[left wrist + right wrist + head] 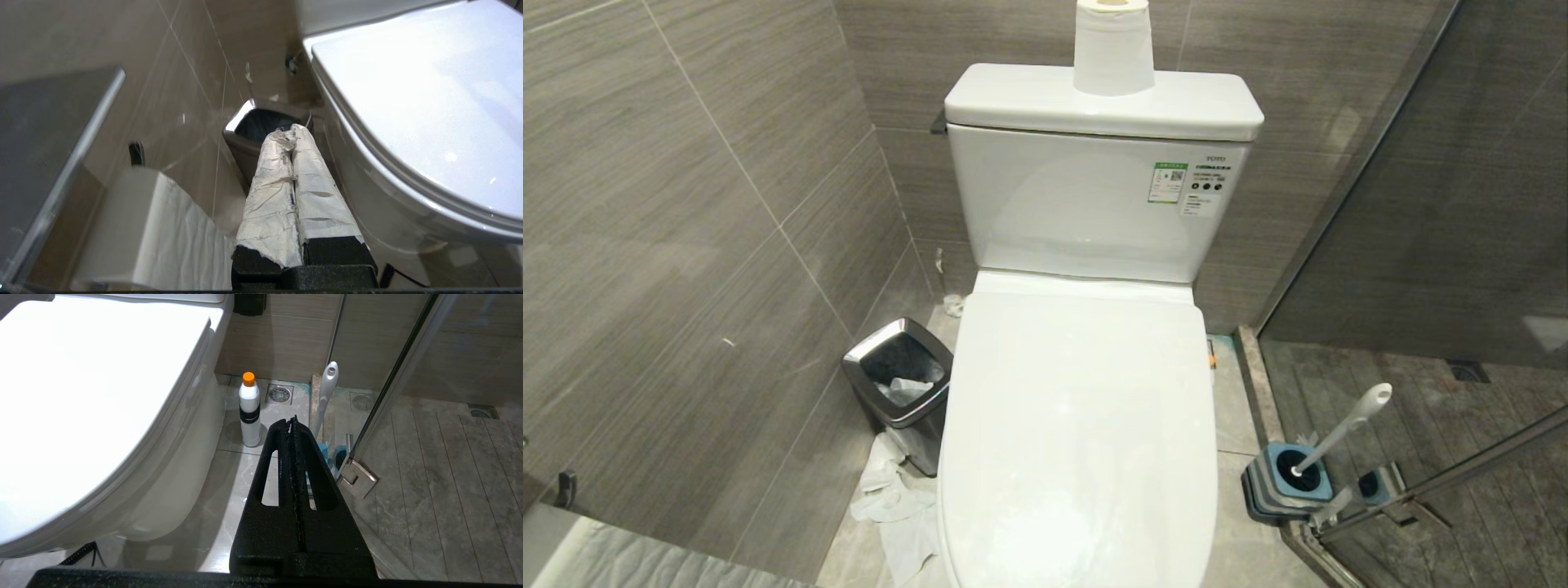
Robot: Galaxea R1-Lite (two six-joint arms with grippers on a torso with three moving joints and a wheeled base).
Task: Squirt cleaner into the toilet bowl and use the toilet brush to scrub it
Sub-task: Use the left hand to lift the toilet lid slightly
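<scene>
The toilet bowl is hidden under its closed white lid (1078,425); only the bowl's outer ceramic side (163,477) shows. The toilet brush stands on the floor to the toilet's right. Its white handle (1347,425) leans out of a blue-and-grey holder (1286,482) that hides the bristle head. A white cleaner bottle with an orange cap (249,410) stands upright on the floor between toilet and brush. My left gripper (291,130), fingers wrapped in white paper, is shut and empty low beside the toilet's left side. My right gripper (292,420) is shut and empty, low on the right, pointing towards bottle and brush.
A small steel bin (898,384) stands left of the toilet, with crumpled paper (890,506) on the floor before it. A toilet roll (1112,45) sits on the tank. A glass shower door with a metal hinge (359,479) stands just right of the brush. Tiled walls close in.
</scene>
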